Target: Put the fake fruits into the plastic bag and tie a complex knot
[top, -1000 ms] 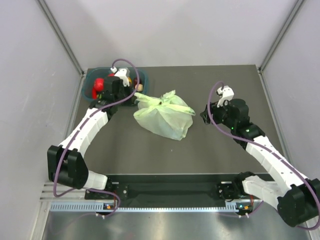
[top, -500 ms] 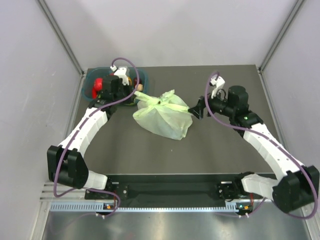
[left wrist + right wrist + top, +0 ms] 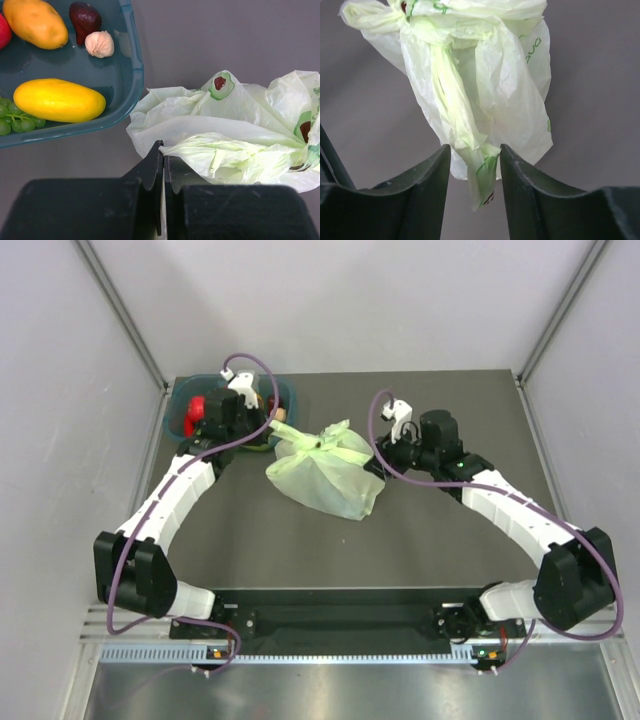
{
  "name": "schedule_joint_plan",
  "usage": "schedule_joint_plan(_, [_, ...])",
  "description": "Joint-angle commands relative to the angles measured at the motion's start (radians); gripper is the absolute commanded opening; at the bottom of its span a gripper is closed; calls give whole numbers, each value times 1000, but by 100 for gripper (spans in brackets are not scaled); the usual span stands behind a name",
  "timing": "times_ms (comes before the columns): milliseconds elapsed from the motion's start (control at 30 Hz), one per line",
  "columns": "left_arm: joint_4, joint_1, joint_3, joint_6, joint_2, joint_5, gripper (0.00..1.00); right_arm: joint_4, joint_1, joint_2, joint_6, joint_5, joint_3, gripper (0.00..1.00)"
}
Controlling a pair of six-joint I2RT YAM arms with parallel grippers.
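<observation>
Our left gripper (image 3: pixel 163 152) pinches shut on the thin, crinkled pale green plastic bag (image 3: pixel 325 478), mid-table beside the rim of the teal plastic tub (image 3: pixel 131 60). Our right gripper (image 3: pixel 474 152) stands half-open astride its twisted handle strip (image 3: pixel 445 90), open grey table (image 3: pixel 450 535) around it.

The plastic bag (image 3: pixel 325 478) is too cloudy to show what lies inside it. In the left wrist view the teal tub (image 3: pixel 121 75) runs off the top and left edges, which also crop a red fruit (image 3: pixel 3 31) and the green grapes (image 3: pixel 12 122).
</observation>
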Motion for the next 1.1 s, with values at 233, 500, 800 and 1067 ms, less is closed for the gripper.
schedule_joint_plan(233, [47,-8,64,-1,9,5,0,3,16,-16,-15,-21,44,0])
schedule_joint_plan(500, [7,-64,170,-2,46,8,0,-69,62,-20,22,31,128,0])
schedule_joint_plan(800, [-39,-116,239,-12,105,-102,0,-193,90,10,74,106,220,0])
schedule_joint_plan(1067, [-47,86,178,-94,195,-205,0,-204,-59,-170,246,339,-187,0])
